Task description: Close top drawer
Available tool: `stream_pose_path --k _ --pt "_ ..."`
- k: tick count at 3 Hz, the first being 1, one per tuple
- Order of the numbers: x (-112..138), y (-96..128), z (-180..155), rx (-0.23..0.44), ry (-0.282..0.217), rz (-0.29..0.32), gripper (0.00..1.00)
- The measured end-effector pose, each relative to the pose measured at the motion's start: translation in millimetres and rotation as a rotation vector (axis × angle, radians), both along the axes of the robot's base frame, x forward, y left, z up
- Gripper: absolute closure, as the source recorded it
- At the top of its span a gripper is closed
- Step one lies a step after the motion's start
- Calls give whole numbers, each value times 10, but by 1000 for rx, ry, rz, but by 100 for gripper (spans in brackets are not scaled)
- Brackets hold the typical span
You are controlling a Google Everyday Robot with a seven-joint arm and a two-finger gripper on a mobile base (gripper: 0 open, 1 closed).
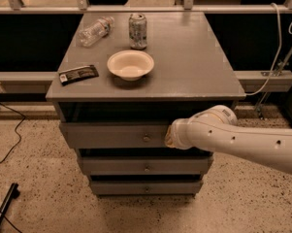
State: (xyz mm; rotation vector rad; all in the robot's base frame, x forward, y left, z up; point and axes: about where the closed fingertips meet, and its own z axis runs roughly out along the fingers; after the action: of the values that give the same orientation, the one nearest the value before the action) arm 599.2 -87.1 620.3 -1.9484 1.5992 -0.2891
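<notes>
The top drawer (pixel 111 135) is a wide grey drawer with a small round knob (pixel 146 138) at its centre. It stands a little way out from the cabinet, with a dark gap above its front. My gripper (pixel 169 136) is at the end of the white arm (pixel 242 142), which reaches in from the right. It is pressed against the drawer front just right of the knob. The arm's wrist hides the gripper itself.
On the cabinet top (pixel 184 67) are a white bowl (pixel 130 64), a soda can (pixel 137 31), a plastic bottle (pixel 95 31) lying down and a dark wrapper (pixel 78 74). Two more drawers (pixel 145 167) sit below. A cable (pixel 12 135) lies on the floor at the left.
</notes>
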Motion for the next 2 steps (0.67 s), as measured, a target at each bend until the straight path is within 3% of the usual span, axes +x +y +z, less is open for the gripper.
stream_pose_path --k 2 --pt "-142 21 -30 38 17 35 100"
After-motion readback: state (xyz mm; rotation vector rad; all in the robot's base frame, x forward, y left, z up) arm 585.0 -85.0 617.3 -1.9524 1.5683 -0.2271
